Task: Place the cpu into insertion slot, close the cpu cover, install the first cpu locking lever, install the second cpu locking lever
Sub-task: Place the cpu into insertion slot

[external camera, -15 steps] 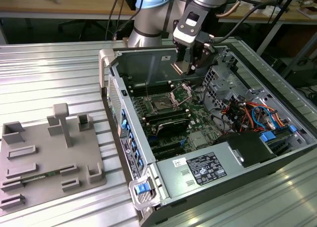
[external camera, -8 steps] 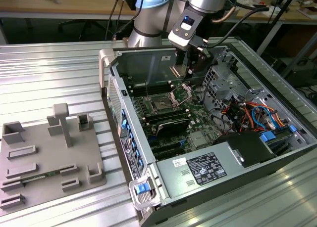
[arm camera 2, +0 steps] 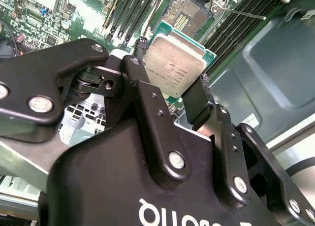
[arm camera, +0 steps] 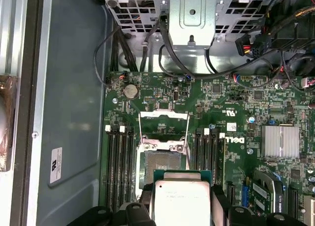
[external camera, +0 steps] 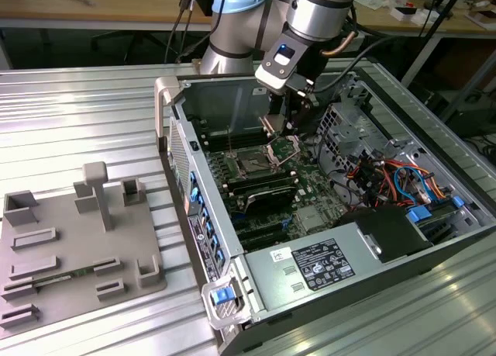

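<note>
Second wrist view showed the jaws closed partway on two opposite edges of the cpu (arm camera 2: 174, 63), holding it near the insertion slot (arm camera 2: 187, 16) but clear of it, unseated, with the cpu cover (arm camera: 164, 123) raised off the slot. Such a chip was probably light, stiff and slick-topped yet easily damaged, so its edges looked the right hold. Memory slots (arm camera: 120, 172) crowded both sides of the slot inside the open computer case (external camera: 172, 108) on the ribbed bench (external camera: 77, 100), leaving little room.

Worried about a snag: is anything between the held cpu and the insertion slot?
Nothing visible does. The gripper holds the cpu near the bare insertion slot; the cpu cover stands open, off it.
</note>
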`<act>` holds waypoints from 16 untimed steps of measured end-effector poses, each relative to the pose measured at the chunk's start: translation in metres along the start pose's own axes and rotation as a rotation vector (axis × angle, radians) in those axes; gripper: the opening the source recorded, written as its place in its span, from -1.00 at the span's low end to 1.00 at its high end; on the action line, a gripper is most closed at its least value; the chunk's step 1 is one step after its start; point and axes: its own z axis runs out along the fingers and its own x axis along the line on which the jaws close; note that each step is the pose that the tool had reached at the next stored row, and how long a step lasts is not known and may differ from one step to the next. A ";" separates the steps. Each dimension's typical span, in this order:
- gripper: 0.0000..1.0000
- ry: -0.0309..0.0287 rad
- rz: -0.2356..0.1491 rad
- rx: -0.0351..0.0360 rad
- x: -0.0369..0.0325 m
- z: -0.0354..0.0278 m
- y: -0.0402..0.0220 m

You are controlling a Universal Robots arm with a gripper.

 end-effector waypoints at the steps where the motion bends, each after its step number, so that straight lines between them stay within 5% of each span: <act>1: 0.09 0.0000 0.000 0.0000 0.0000 0.0000 0.0000; 16: 0.09 0.0000 0.000 -0.0001 0.0000 0.0020 -0.0001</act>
